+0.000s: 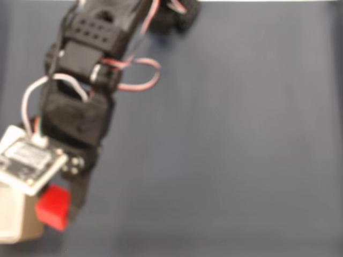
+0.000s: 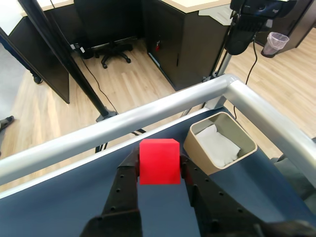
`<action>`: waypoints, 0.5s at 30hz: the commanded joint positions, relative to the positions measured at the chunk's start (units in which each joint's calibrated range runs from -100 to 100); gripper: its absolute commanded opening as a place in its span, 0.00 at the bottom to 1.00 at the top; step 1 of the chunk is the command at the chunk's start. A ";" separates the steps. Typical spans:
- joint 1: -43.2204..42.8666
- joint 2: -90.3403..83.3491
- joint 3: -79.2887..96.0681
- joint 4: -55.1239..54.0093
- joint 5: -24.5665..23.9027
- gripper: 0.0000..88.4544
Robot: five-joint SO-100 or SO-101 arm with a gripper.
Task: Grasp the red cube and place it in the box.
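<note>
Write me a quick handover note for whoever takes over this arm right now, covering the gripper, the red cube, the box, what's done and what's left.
Gripper: shut on the red cube, which is held between the two black fingers, lifted off the dark blue table.
Box: tan, sitting in the table corner by the metal rail; in the wrist view it is just right of and beyond the cube. It has a white cloth or piece of paper in it.
Done: cube grasped and carried close to the box.
Left: move the cube over the box opening, release it, then withdraw.
</note>
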 commanded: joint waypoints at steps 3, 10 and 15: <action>1.82 1.24 -5.39 -2.51 -0.63 0.00; 2.96 4.96 -10.05 -2.76 -0.73 0.00; 3.67 7.30 -12.78 -2.60 -0.68 0.00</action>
